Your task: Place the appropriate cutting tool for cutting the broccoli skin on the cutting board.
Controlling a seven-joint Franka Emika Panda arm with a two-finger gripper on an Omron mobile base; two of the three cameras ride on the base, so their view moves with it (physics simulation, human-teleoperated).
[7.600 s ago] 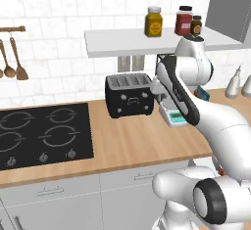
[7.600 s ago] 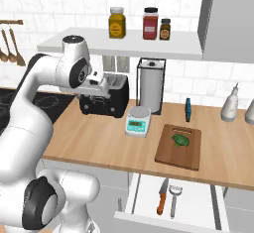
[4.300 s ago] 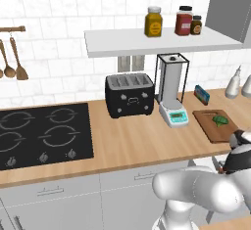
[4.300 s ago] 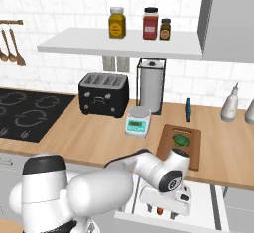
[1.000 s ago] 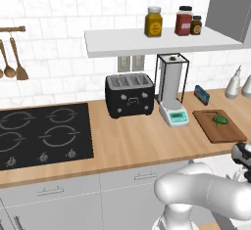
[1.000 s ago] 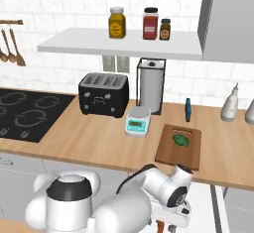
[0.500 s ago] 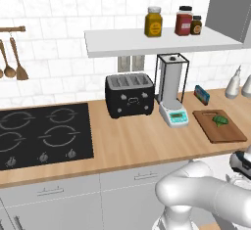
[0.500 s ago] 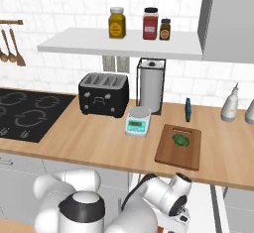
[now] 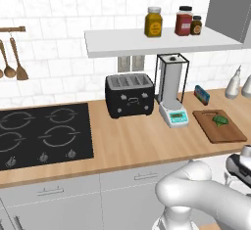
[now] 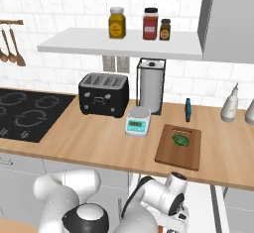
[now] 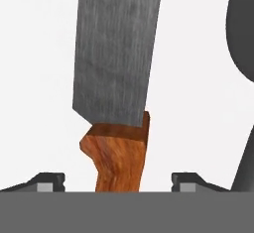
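A knife (image 11: 116, 68) with a wide grey blade and a brown wooden handle (image 11: 118, 155) lies on the white drawer floor. My gripper (image 11: 119, 182) is open, one fingertip on each side of the handle with a gap to it. The arm bends down below the counter edge (image 10: 163, 197). On the counter lies the brown cutting board (image 9: 218, 126) (image 10: 179, 146), with the small dark-green broccoli (image 9: 220, 120) (image 10: 181, 140) on its far half.
A dark curved utensil (image 11: 243, 53) lies right of the knife. On the counter stand a black toaster (image 9: 130, 95), a kitchen scale (image 10: 138, 121), a paper towel stand (image 10: 151, 86) and bottles (image 10: 230, 103). The hob (image 9: 44, 133) is at left.
The arm has sunk lower in front of the counter, down into the open drawer. Board and broccoli have not moved.
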